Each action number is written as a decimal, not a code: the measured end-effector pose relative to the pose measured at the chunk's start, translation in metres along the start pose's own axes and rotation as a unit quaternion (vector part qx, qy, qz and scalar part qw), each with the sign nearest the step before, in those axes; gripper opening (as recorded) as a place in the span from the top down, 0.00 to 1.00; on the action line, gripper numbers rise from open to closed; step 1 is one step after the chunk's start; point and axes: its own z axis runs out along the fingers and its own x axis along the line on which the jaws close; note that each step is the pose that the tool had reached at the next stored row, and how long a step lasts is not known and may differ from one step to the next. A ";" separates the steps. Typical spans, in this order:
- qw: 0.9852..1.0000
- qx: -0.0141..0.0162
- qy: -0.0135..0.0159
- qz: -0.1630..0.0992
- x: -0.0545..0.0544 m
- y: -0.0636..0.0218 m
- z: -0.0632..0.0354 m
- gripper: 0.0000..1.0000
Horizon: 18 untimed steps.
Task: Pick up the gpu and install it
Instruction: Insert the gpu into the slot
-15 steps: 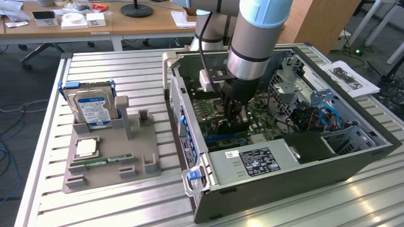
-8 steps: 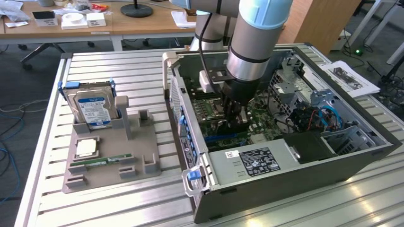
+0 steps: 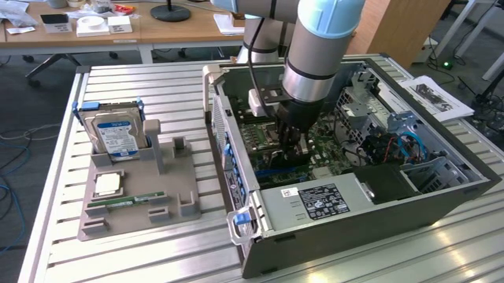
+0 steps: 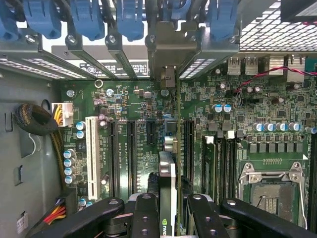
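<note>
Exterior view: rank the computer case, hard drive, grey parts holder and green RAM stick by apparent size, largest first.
1. computer case
2. grey parts holder
3. hard drive
4. RAM stick, long but very narrow
The last three sit together, equally near the camera, so their order is safe.

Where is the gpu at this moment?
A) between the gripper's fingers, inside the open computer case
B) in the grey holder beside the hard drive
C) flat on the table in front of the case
A: the gpu stands on edge, clamped in the gripper above the motherboard.
</note>
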 end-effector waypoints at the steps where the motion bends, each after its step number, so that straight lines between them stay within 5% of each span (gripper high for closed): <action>1: 1.000 0.000 0.000 0.000 0.000 0.0000 0.0003 0.73; 18: 1.000 0.000 0.000 0.000 0.000 0.0000 0.0005 0.73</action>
